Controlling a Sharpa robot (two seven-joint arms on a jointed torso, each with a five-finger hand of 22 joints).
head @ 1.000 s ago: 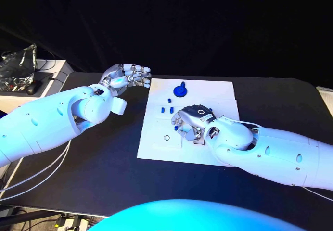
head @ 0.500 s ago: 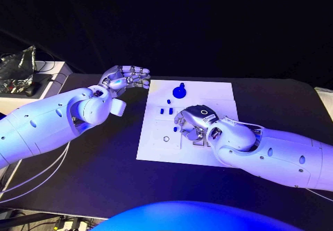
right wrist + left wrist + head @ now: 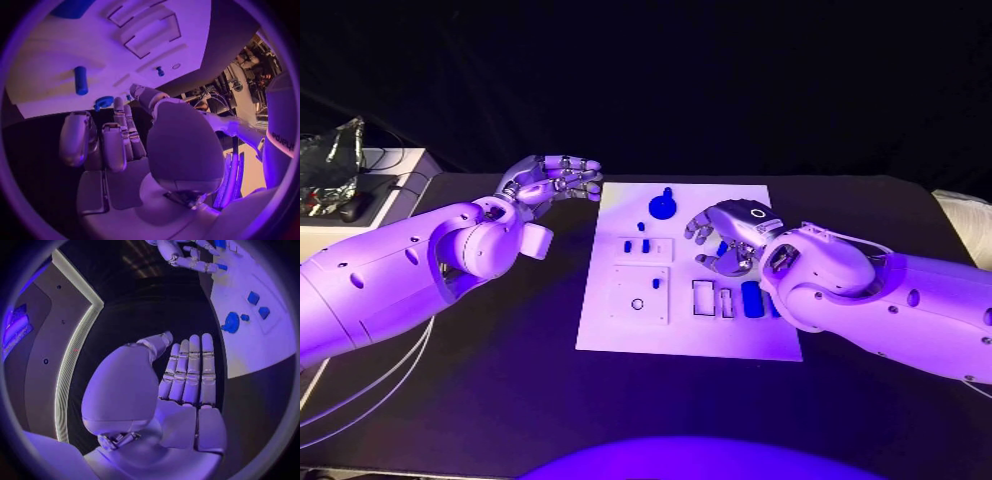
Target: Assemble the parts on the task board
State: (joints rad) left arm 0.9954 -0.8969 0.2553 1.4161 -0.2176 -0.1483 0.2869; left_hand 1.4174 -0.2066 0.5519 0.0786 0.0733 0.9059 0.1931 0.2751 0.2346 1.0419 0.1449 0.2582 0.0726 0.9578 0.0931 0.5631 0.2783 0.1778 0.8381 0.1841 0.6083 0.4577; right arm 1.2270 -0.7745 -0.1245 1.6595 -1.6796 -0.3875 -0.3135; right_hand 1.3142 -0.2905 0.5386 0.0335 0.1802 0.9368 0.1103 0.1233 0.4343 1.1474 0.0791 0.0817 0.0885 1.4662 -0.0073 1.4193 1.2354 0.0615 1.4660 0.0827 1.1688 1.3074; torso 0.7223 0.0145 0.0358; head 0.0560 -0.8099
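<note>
The right robot hand (image 3: 730,237) has lifted off the recessed slots toward the task board's (image 3: 632,330) far edge, fingers curled, holding nothing visible. Left robot hand (image 3: 554,178) hovers beside the flat white board, fingers straight, empty. Small blue parts (image 3: 754,298), cylindrical and rounded, lie on it.

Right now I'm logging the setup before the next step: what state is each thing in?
left hand: open, fingers straight, beside the board, holding nothing.
right hand: over the board, fingers curled; whether it holds a part, cannot tell.
task board: flat on the table.
blue cylinder: lying on the board.
round blue part: resting at the board's far end.
</note>
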